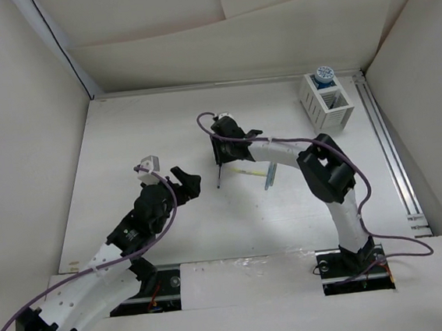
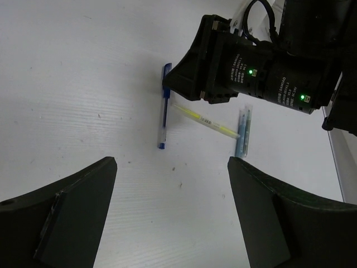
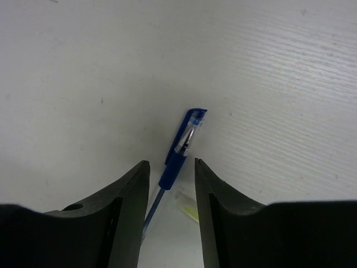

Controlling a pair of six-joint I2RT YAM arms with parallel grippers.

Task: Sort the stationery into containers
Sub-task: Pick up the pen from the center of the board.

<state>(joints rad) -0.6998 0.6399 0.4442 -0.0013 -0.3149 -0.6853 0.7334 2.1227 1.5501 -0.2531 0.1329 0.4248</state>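
Observation:
The dark blue pen [image 1: 219, 175] lies on the table, also in the left wrist view [image 2: 163, 109]. My right gripper [image 1: 219, 148] is low over its clip end, jaws partly open on either side of the pen [image 3: 181, 149] without touching it. The pale-yellow stick [image 1: 244, 171] and the light-blue stick [image 1: 268, 178] lie just right of the pen; the left wrist view shows both, yellow [image 2: 205, 121] and light blue [image 2: 243, 131]. My left gripper [image 1: 190, 181] is open and empty, left of the pen. One patterned roll [image 1: 323, 75] sits in the white organizer box [image 1: 333, 112]. The other roll is not in view.
White walls close in the table on the left, back and right. A metal rail [image 1: 392, 157] runs along the right edge. The right arm's elbow [image 1: 327, 172] hangs over the table right of the sticks.

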